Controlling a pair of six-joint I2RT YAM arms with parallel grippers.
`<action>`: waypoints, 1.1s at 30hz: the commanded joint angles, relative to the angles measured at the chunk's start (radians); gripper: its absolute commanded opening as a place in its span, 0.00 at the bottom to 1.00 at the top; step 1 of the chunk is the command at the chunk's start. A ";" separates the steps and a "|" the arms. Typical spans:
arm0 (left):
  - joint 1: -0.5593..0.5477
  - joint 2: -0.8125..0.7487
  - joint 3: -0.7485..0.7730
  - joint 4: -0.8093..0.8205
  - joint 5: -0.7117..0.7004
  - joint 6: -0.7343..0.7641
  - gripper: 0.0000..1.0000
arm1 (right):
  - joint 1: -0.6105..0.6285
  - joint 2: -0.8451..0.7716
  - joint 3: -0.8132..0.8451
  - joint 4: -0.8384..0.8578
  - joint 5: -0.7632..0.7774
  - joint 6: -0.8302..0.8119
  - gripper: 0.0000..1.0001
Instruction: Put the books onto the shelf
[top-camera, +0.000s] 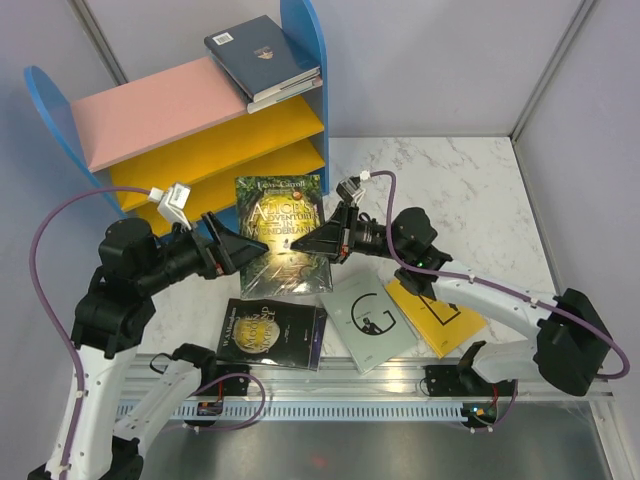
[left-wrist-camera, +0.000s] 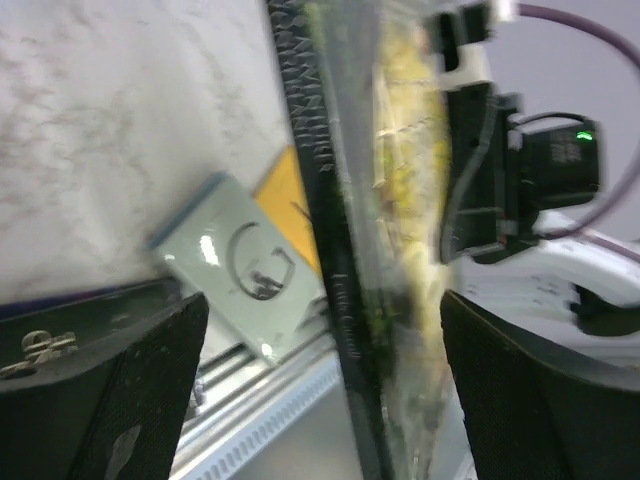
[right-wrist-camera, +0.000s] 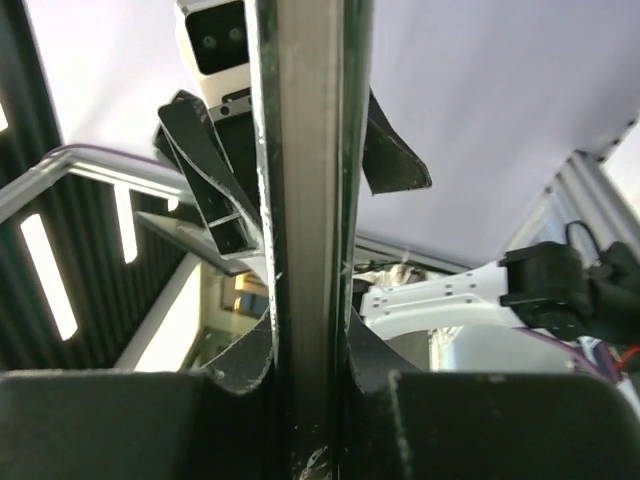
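My right gripper (top-camera: 322, 243) is shut on the right edge of the dark green-gold book (top-camera: 282, 235), which it holds above the table in front of the shelf (top-camera: 160, 110). In the right wrist view the book's edge (right-wrist-camera: 310, 200) runs straight up between the pressed fingers (right-wrist-camera: 240, 370). My left gripper (top-camera: 240, 250) is open around the book's left edge; its spine (left-wrist-camera: 330, 250) stands between the two wide pads (left-wrist-camera: 150, 380), touching neither. A navy book (top-camera: 262, 55) tops a small stack on the shelf's pink board, by the right blue panel.
On the table near the front lie a black book with gold lettering (top-camera: 268, 335), a pale grey-blue book (top-camera: 372, 320) and a yellow book (top-camera: 430, 315) partly under the right arm. The metal rail (top-camera: 380, 385) runs along the near edge. Grey walls enclose the table.
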 joint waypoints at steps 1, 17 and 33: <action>0.004 -0.052 -0.102 0.301 0.240 -0.148 0.94 | 0.005 0.048 -0.004 0.383 -0.044 0.163 0.00; 0.004 -0.025 -0.069 0.419 0.143 -0.279 0.02 | 0.005 0.062 -0.030 0.319 0.020 0.171 0.93; 0.004 0.100 0.233 0.453 -0.149 -0.416 0.02 | 0.041 0.039 0.180 0.187 0.411 0.217 0.82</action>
